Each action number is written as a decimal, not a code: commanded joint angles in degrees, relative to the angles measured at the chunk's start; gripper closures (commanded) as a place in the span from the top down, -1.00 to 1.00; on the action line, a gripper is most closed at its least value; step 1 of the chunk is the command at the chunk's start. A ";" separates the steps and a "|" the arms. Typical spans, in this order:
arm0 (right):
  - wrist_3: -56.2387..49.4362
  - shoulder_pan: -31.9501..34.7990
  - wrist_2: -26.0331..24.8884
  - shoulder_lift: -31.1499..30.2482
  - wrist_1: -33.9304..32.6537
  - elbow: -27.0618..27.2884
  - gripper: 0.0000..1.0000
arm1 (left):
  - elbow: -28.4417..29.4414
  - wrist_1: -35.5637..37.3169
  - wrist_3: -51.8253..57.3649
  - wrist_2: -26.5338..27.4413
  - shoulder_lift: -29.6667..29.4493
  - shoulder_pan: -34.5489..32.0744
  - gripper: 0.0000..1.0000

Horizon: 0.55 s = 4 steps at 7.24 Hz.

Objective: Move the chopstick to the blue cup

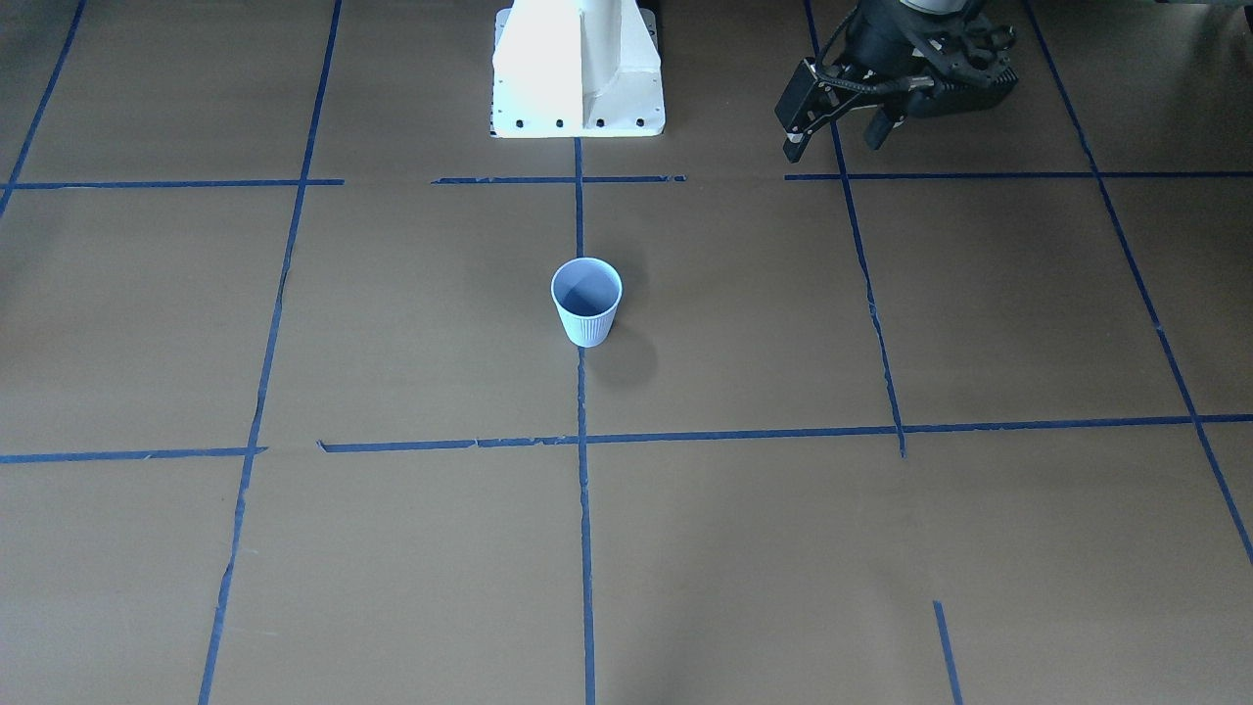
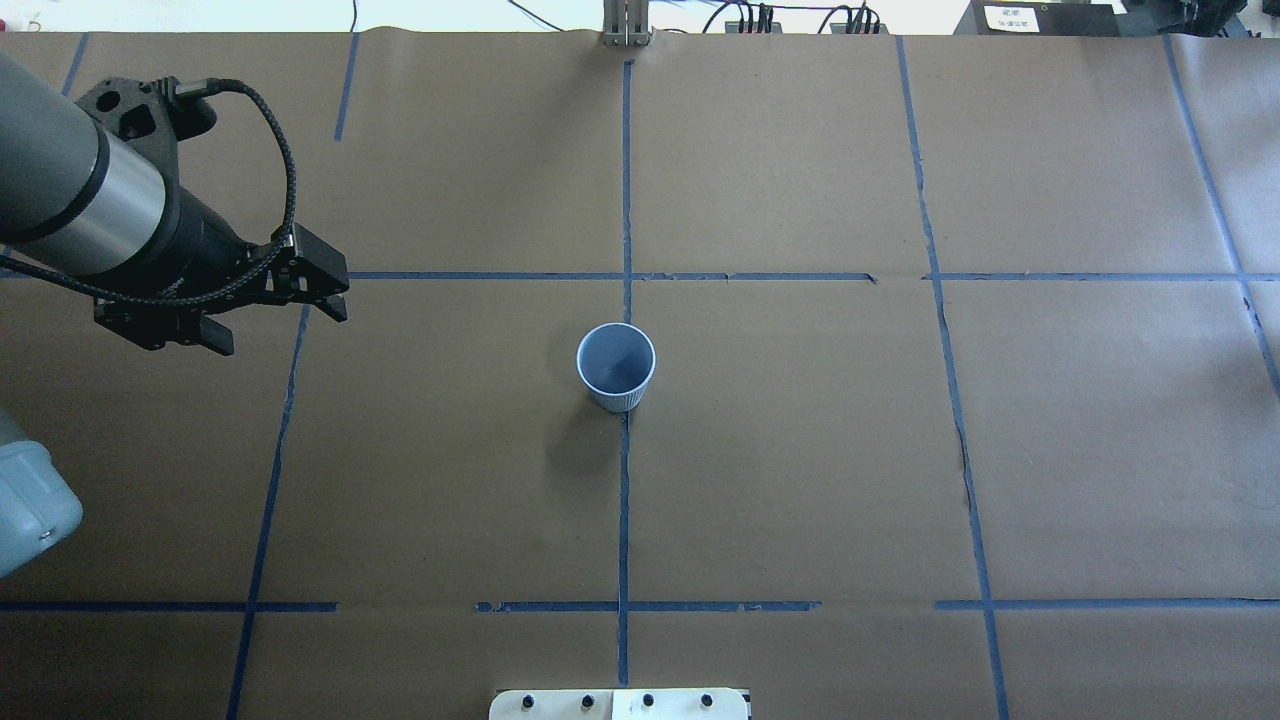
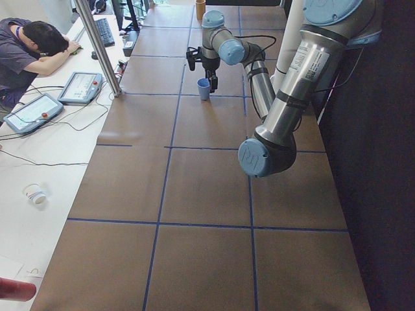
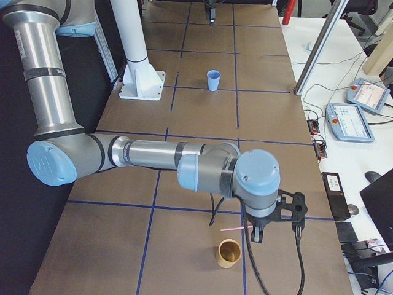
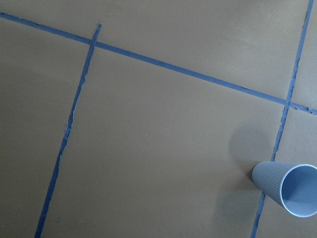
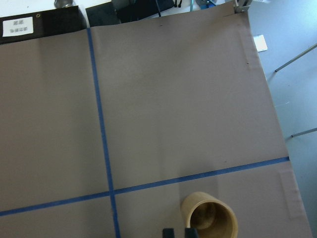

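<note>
Right gripper: my fingers nearly together, seemingly pinched on thin pink chopstick, held level high above open tan cylindrical cup. Ribbed pale-blue plastic cup upright mid-table, well apart. Left gripper: jaws apart, hovering over brown paper table with blue tape grid.
</note>
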 commanded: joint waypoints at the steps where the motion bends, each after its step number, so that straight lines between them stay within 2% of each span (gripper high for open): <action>1: 1.00 -6.97 0.06 6.83 -19.41 13.94 -1.00 | -0.09 0.17 6.04 0.10 2.59 -0.78 1.00; 2: 12.14 -13.20 0.15 7.03 -19.99 20.53 -1.00 | -0.26 0.18 11.56 0.10 5.04 -2.61 1.00; 3: 25.83 -18.74 0.16 10.86 -19.82 25.55 -1.00 | -0.61 0.35 19.01 0.19 8.28 -5.59 1.00; 4: 30.49 -21.76 0.16 14.55 -20.00 27.86 -1.00 | -0.62 0.35 26.74 0.19 11.88 -8.93 1.00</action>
